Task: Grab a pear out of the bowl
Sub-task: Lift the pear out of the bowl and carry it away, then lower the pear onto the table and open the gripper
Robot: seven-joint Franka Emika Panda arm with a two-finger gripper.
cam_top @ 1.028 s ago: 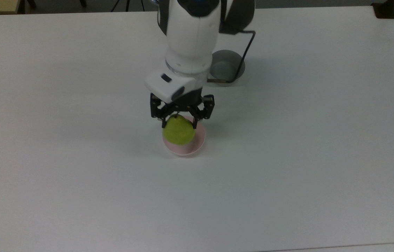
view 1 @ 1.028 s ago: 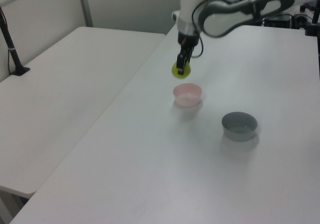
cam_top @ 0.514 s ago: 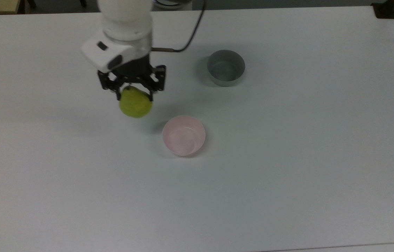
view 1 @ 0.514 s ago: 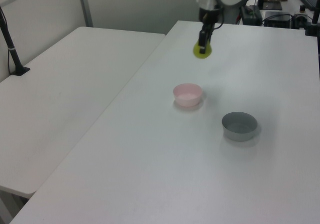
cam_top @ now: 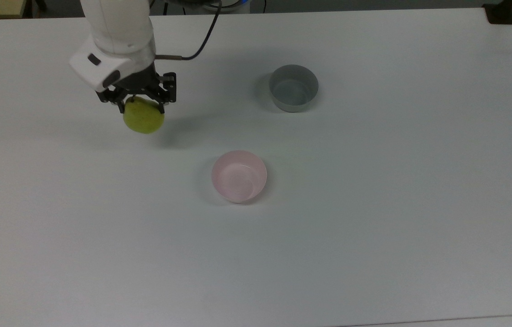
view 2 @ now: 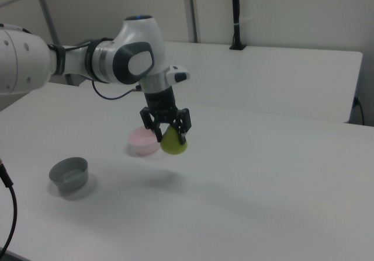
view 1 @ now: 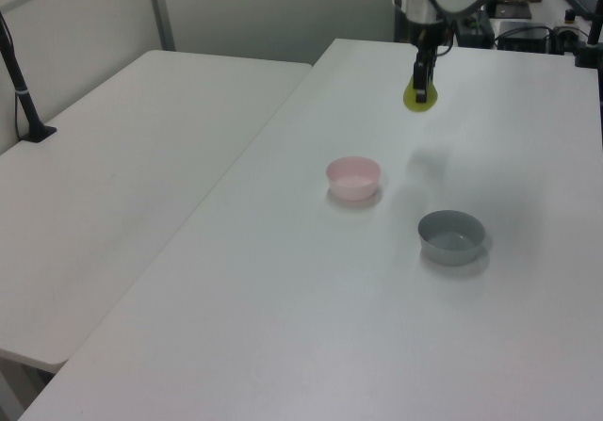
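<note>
- Watching the gripper [cam_top: 140,103], I see its jaws clamped on the pear [cam_top: 143,119] near the stem end, so the fruit hangs below the fingers, clear of the worktop [cam_top: 374,227].
- I place the pear toward the worktop's far left corner in the top view, with its shadow on the surface beside it.
- I see the bowl [cam_top: 239,176], pale pink, sitting with nothing in it near the middle of the worktop, well apart from the pear.
- I note a grey bowl [cam_top: 293,87] nearer the far edge, to the top view's right of the gripper.
- From the right view, the pear [view 2: 173,142] overlaps the pink bowl [view 2: 142,141] in line of sight, held above the worktop.
</note>
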